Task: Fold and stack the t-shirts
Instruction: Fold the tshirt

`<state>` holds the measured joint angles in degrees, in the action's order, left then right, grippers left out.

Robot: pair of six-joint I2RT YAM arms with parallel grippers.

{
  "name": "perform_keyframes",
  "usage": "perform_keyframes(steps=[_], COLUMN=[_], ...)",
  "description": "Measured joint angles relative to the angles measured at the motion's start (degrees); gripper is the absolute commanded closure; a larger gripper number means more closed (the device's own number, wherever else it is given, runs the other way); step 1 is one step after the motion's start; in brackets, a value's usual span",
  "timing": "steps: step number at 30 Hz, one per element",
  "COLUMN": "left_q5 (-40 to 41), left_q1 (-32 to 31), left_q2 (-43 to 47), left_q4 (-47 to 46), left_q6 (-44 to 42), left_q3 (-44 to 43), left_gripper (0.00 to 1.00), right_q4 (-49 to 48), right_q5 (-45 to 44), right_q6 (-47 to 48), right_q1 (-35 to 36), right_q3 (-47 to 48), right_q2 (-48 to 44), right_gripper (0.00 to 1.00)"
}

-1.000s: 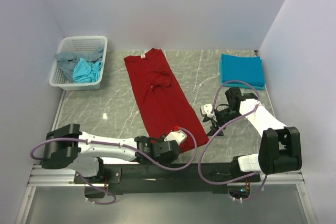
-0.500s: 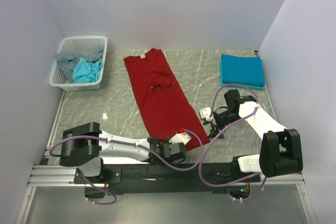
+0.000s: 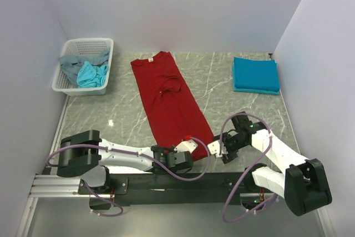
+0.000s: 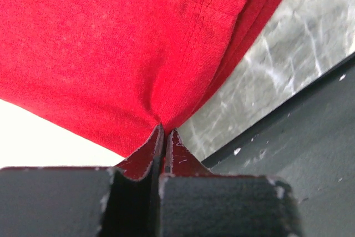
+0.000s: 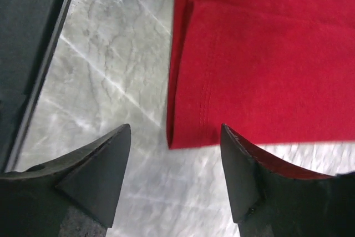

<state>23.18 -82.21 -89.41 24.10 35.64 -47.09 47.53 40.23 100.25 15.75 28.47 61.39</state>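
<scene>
The grey marbled tabletop (image 3: 122, 109) is taken up mostly by the dark red t-shirt (image 3: 166, 95). It is laid out as a long narrow strip, with the collar at the far end and the hem at the near edge. At the far left a white mesh basket (image 3: 89, 40) is seen, in which a grey shirt (image 3: 69, 65) and a light turquoise shirt (image 3: 91, 75) are heaped unfolded. At the far right a teal-blue t-shirt (image 3: 255, 74) is lying already folded.

The left hand (image 4: 162, 131) is clenched on a small pinch of the red hem, and the cloth is drawn into a pucker at the jaws. The right hand (image 5: 175, 129) is released, its jaws held apart on either side of the hem's right corner with nothing gripped yet.

Several layers are shown at both corners, so the main risk is judged to be a partial grasp. If only the upper layer is caught, the lengthwise folds would probably be pulled open when the hem is lifted. The left pinch is shallow and could be lost under the weight of the cloth. If the right jaws are closed too near the edge, the corner could be missed or pushed aside. An uneven lift would leave the fold skewed. A low carry could drag the strip across the tabletop and crease it.
</scene>
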Motion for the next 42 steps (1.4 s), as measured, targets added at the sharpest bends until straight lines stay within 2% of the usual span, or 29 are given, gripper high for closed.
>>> perform_keyframes(steps=[4, 9, 14, 16, 18, 19, 22, 24, 28, 33, 35, 37, 42], left_q5=[-1.09, -2.34, -4.37, -5.49, -6.45, -6.88, -8.13, -8.87, -9.94, -11.67, -12.5, -14.29, -17.49], left_q1=[0.02, 0.07, 0.63, 1.29, 2.03, 2.43, 3.43, 3.98, 5.05, 9.14, 12.48, 18.45, 33.68], left_q2=[1.33, 2.62, 4.66, 6.19, 7.96, 8.79, 10.91, 11.98, 12.96, 15.28, 16.87, 19.08, 21.4], left_q4=[-0.07, -0.52, -1.22, -1.9, -2.56, -2.91, -4.02, -4.68, -5.22, -5.49, -5.55, -5.88, -6.36], left_q6=[-0.07, -0.04, -0.02, -0.04, -0.02, -0.02, -0.02, -0.04, -0.37, -2.05, -2.97, -4.26, -7.85], left_q3=[1.2, 2.25, 3.78, 4.81, 5.86, 6.34, 7.45, 7.91, 8.09, 8.07, 8.02, 7.76, 4.57], left_gripper=[0.99, 0.99, 0.99, 0.99, 0.99, 0.99, 0.99, 0.99, 0.99, 0.99, 0.99, 0.99, 0.99], right_q4=[-6.4, -13.09, -17.4, -18.01, -18.36, -18.53, -18.82, -18.6, -16.85, -14.71, -15.47, -17.35, -22.27], right_q5=[-3.39, -6.05, -8.33, -9.44, -10.95, -11.5, -12.13, -12.11, -10.97, -7.87, -7.34, -7.5, -10.93], right_q6=[-1.2, -3.56, -5.29, -5.86, -6.36, -6.49, -6.99, -7.39, -9.2, -15.52, -19.1, -22.97, -34.07], right_q1=[5.49, 10.16, 13.64, 14.43, 15.02, 15.26, 15.54, 15.65, 15.78, 15.78, 15.78, 15.78, 15.58], right_q3=[-1.6, -2.03, -3.48, -3.72, -3.91, -4.2, -4.48, -4.5, -4.0, 2.01, 5.86, 9.42, 21.07], right_q2=[1.18, 1.55, 0.68, 0.63, 0.66, 0.63, 0.28, -0.04, -1.05, -0.72, 0.83, 3.41, 15.56], right_gripper=[0.37, 0.41, 0.56, 0.68, 0.91, 0.94, 0.95, 1.0, 1.0, 1.0, 1.0, 1.0, 1.0])
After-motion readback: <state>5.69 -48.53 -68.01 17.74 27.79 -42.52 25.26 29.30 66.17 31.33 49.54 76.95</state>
